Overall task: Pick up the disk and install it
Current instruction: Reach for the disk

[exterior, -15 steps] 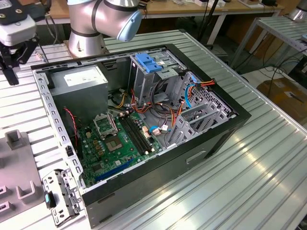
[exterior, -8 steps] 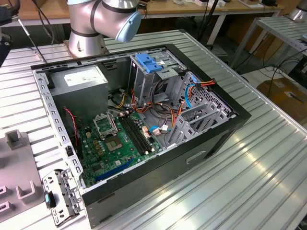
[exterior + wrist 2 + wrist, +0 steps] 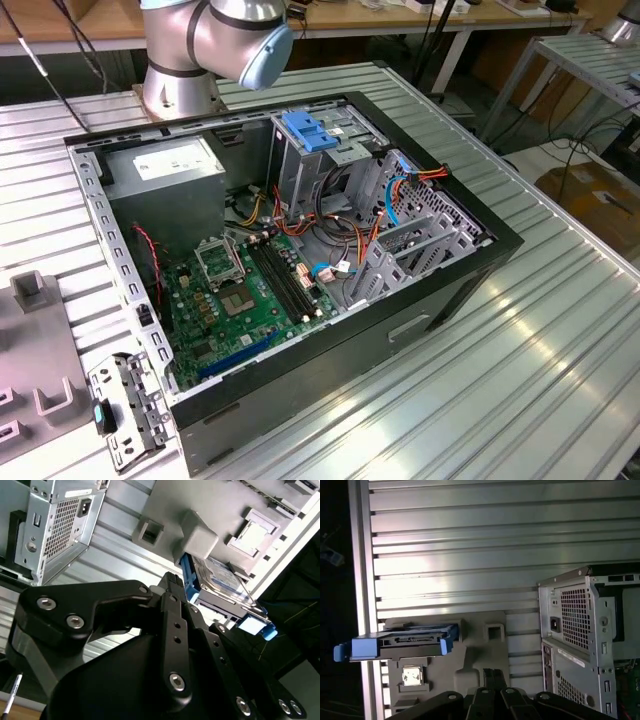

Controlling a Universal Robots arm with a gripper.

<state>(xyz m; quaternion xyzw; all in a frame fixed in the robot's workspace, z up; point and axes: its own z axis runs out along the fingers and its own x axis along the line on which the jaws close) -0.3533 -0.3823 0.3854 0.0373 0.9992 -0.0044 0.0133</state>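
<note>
The disk (image 3: 220,575) lies on a grey moulded holder (image 3: 200,535) on the slatted metal table, apart from the computer case. It is a flat silver drive with a white-and-blue label and blue side rails. In the first wrist view the disk (image 3: 400,642) shows edge-on on the same holder (image 3: 480,645). My gripper (image 3: 172,580) hangs above the holder a little short of the disk and touches nothing. The black fingers (image 3: 494,672) stand together, shut, with nothing between them.
The open computer case (image 3: 480,270) lies on its side mid-table, with a motherboard (image 3: 250,290), a grey power supply (image 3: 170,160) and a metal drive cage with a blue latch (image 3: 310,130). A loose metal bracket (image 3: 125,405) lies beside it. The arm's base (image 3: 180,60) stands behind.
</note>
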